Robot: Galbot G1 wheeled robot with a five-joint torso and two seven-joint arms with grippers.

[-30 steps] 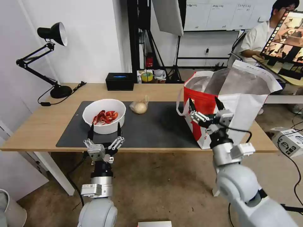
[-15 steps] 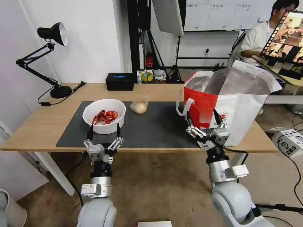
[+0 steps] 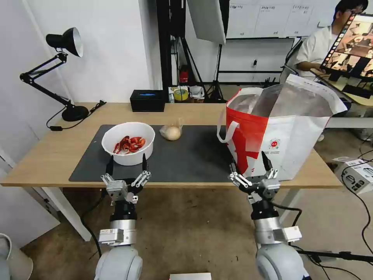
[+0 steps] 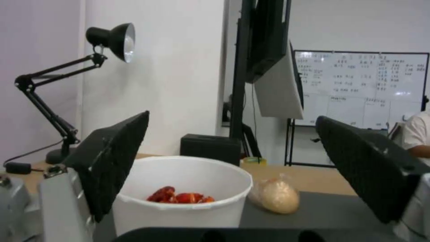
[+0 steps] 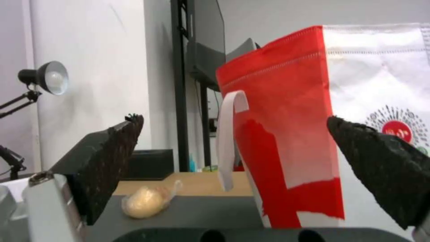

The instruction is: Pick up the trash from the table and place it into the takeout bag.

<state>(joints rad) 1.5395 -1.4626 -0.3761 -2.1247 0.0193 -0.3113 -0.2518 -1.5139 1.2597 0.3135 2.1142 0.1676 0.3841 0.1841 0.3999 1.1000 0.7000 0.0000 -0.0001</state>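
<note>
The long light-wood table point(image 3: 54, 151) with a dark grey rectangular mat point(image 3: 190, 159) is seen from the head view. A white bowl of red crayfish shells point(image 3: 128, 147) is placed on the mat's left part; a clear bag with a pale round bun point(image 3: 171, 132) is laid just beside it, toward the far edge of the mat. The large boxy red-and-white takeout bag with silver foil lining point(image 3: 272, 136) is stood upright at the table's right end, its mouth open. The left gripper point(image 3: 125, 168) is held at the near table edge, just before the bowl, jaws spread and empty. The right gripper point(image 3: 249, 168) is held at the near edge before the takeout bag, jaws likewise spread, nothing grasped
</note>
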